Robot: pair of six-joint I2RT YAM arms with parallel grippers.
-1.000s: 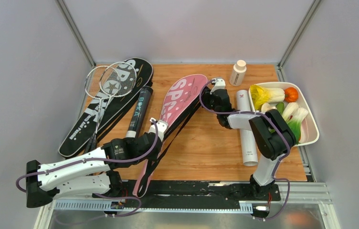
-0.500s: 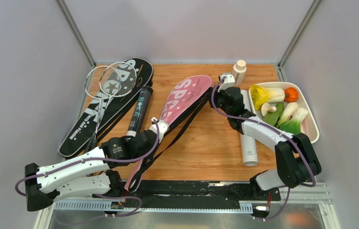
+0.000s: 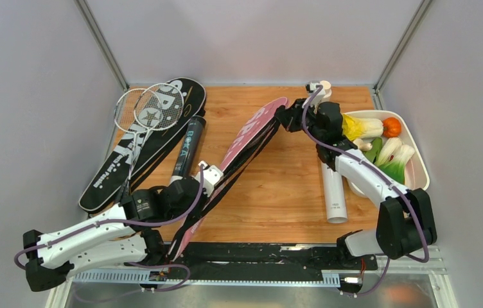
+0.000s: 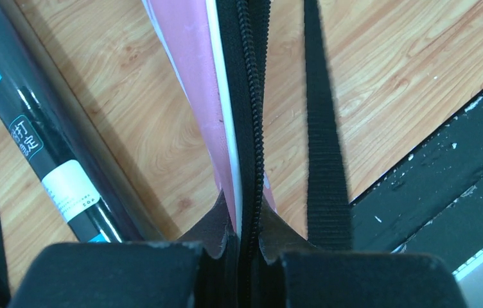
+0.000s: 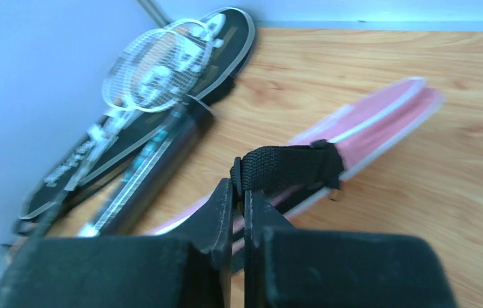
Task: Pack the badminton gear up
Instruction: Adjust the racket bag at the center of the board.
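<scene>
The pink racket bag (image 3: 252, 136) stands tilted on its edge across the middle of the table. My left gripper (image 3: 208, 174) is shut on its zipper edge (image 4: 246, 128) near the handle end. My right gripper (image 3: 288, 117) is shut on the black strap (image 5: 287, 168) at the bag's wide end (image 5: 380, 115) and holds that end lifted. Two white rackets (image 3: 148, 110) lie on the black racket bag (image 3: 137, 144) at the far left. A black tube (image 3: 187, 147) lies beside it and shows in the left wrist view (image 4: 40, 135). A white tube (image 3: 333, 183) lies at the right.
A white tray (image 3: 419, 168) of toy vegetables sits at the far right. A small white bottle with a beige cap (image 3: 324, 86) stands at the back behind my right gripper. Grey walls close in both sides. A black rail (image 3: 258, 253) runs along the near edge.
My right gripper has moved back and up with the strap, lifting the pink bag's wide end and turning the bag onto its edge. My left gripper has shifted slightly left with the bag.
</scene>
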